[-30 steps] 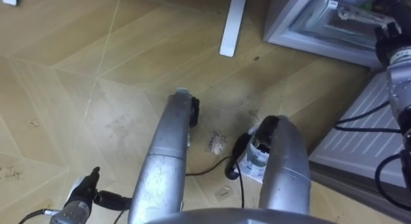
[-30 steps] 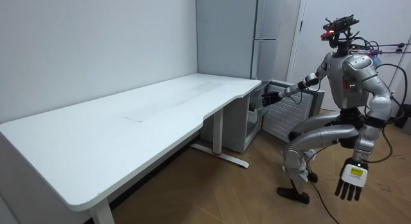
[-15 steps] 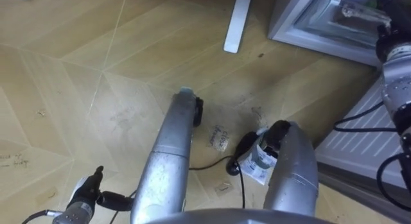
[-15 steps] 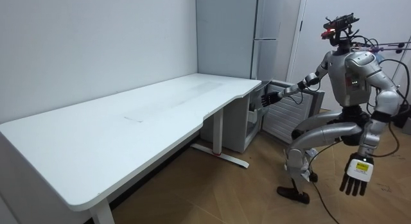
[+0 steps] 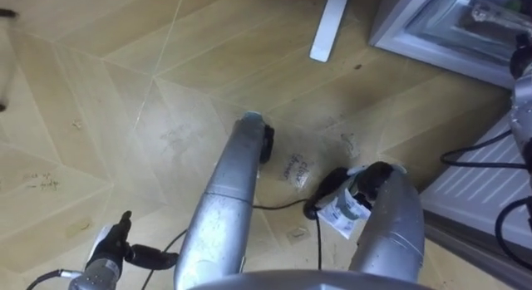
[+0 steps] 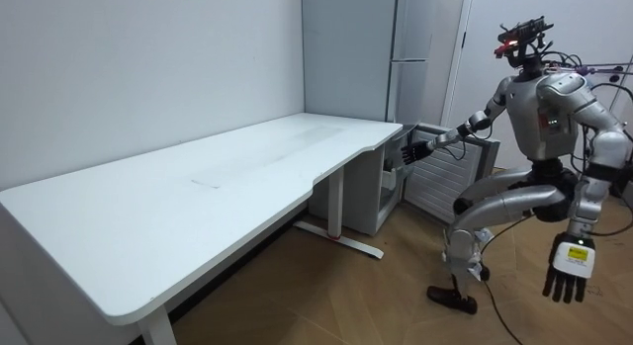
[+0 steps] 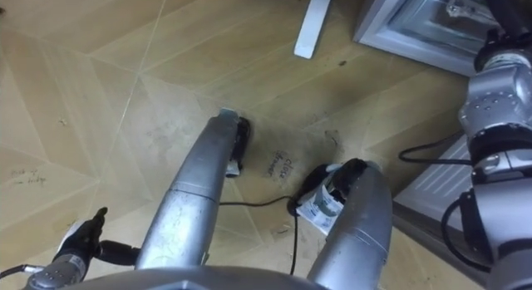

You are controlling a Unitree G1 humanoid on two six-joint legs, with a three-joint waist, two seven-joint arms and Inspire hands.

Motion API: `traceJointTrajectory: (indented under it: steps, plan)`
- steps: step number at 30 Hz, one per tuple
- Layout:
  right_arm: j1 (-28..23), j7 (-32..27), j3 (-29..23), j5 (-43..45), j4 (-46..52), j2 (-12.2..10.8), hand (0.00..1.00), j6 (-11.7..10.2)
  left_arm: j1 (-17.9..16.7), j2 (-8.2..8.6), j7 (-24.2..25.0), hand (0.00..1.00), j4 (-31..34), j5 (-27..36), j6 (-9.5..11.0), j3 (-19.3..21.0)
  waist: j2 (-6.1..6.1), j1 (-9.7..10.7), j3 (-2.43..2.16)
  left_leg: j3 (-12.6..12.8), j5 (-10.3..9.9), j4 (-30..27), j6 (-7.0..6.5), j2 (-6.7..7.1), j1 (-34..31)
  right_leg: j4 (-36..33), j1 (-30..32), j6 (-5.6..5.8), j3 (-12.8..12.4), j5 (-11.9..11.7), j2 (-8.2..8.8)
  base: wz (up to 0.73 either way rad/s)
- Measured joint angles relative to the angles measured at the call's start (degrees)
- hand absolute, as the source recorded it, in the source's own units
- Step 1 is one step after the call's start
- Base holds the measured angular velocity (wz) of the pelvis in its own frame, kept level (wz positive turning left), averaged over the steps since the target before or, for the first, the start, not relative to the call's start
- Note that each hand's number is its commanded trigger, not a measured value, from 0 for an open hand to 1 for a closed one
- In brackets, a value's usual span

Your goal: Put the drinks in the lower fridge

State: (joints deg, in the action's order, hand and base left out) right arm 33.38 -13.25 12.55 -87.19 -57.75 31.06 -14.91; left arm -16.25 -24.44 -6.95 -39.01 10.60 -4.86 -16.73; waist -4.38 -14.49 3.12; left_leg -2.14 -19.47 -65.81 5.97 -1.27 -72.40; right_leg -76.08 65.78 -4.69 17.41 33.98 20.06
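where the left eye view looks down, the lower fridge (image 5: 420,31) stands open at upper right. room view: left hand (image 6: 570,272) hangs empty, fingers straight; right hand (image 6: 416,152) at the fridge door, grip cannot be told. right eye view: where the drinks are, cannot tell.

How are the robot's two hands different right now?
The left hand hangs low at the robot's side; the right hand is stretched out at the lower fridge. The left hand points down at the floor; the right hand points sideways. Both are dark.
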Motion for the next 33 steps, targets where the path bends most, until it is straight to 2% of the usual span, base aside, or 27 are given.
traceJointTrajectory:
  steps: [7,10,13,14,17,20,21,23,26,29,32,33]
  plan:
    - [0.0,-2.1,-0.3,0.0,0.6,0.0,0.0,0.6,0.0,0.04,0.5,0.0,0.2,-0.2,-0.1,-1.6,-0.05,0.3,-0.03,0.0,0.5,2.2,0.64,-0.27,1.5,1.4,-1.6,0.0,0.9,0.0,0.07,0.08]
    - [0.1,-3.3,-0.3,0.0,1.0,0.0,0.0,1.3,-0.1,0.04,0.3,0.0,0.4,-0.2,-0.1,-1.5,-0.2,0.4,-0.06,-0.1,1.7,2.4,0.44,-0.43,2.2,1.4,-2.5,-0.01,1.1,0.0,-0.06,0.02]
    - [0.1,-3.0,-0.2,-0.1,1.5,-0.1,0.0,3.3,-0.5,0.0,0.3,0.0,0.9,0.0,0.1,-1.5,-0.39,0.7,0.05,0.2,2.6,2.4,-0.24,-0.99,3.6,1.6,-4.1,-0.2,1.8,-0.1,0.35,-0.07]
    - [0.1,-2.2,-0.1,0.0,2.7,-0.1,0.0,4.0,-0.5,0.0,0.3,0.0,0.9,-0.1,0.3,-1.5,-0.43,0.8,0.06,0.2,2.7,2.7,-0.42,-1.02,4.2,2.1,-4.9,-0.66,2.2,-0.4,0.47,0.0]
    - [0.1,1.2,0.3,0.0,3.6,-0.3,0.0,5.5,-0.4,-0.22,0.3,0.0,0.7,0.0,1.0,-1.5,-0.71,0.9,0.08,0.0,3.8,4.8,-1.22,-0.99,6.8,5.1,-8.3,-1.07,3.8,-3.9,0.54,0.13]
    - [-0.2,3.5,1.1,0.1,3.1,-1.4,0.0,6.8,-0.4,-0.24,0.4,0.0,-0.4,-0.1,1.3,-1.5,-0.8,0.9,0.08,-0.8,5.0,7.7,-1.49,-1.01,10.5,9.1,-13.0,-0.12,5.2,-4.7,-0.77,0.13]
    - [-1.3,4.4,1.2,0.2,2.0,-1.8,0.0,7.0,-0.4,-0.26,0.4,0.0,-1.0,-0.1,1.4,-1.5,-0.81,1.1,0.06,-1.1,5.0,8.9,-1.46,-0.92,12.0,11.0,-15.1,0.68,5.9,-5.2,-1.31,0.08]
    - [-3.3,7.6,1.2,0.2,1.8,-1.7,0.0,7.5,0.2,-0.26,0.9,0.0,-2.7,0.2,1.9,-1.4,-0.84,1.7,0.05,-1.0,5.3,10.7,-2.03,-0.81,13.8,13.4,-17.3,1.08,6.4,-5.9,-1.88,0.05]
    - [-5.6,13.1,1.3,2.3,-0.6,-1.5,0.0,9.1,1.7,-0.23,1.4,0.0,-5.0,1.1,2.4,-1.3,-0.68,2.0,0.01,-0.3,4.5,12.0,-2.81,-1.04,16.5,16.2,-20.3,2.21,6.3,-6.3,-2.56,-0.05]
    - [-8.1,17.5,1.3,5.4,-2.5,-1.6,0.0,10.7,2.5,-0.18,1.4,0.0,-6.1,1.1,3.0,-0.8,0.06,2.6,-0.11,0.1,3.6,13.6,-3.2,-1.12,20.3,19.2,-24.3,3.53,6.0,-6.5,-3.54,0.0]
    - [-11.1,21.1,1.2,6.8,-4.6,-2.3,0.0,11.3,4.0,1.29,1.4,0.0,-9.6,1.1,3.8,0.3,1.05,3.5,-0.19,0.6,3.3,16.1,-3.63,-1.13,24.8,22.9,-29.2,4.74,6.4,-7.1,-4.17,0.0]
    - [-12.8,22.3,0.2,6.8,-5.4,-3.1,0.0,11.4,4.2,1.87,1.5,0.0,-11.0,1.2,4.1,0.3,1.61,3.9,-0.47,0.6,3.2,17.2,-3.7,-1.12,26.6,24.6,-31.3,5.17,6.8,-7.5,-4.49,0.0]
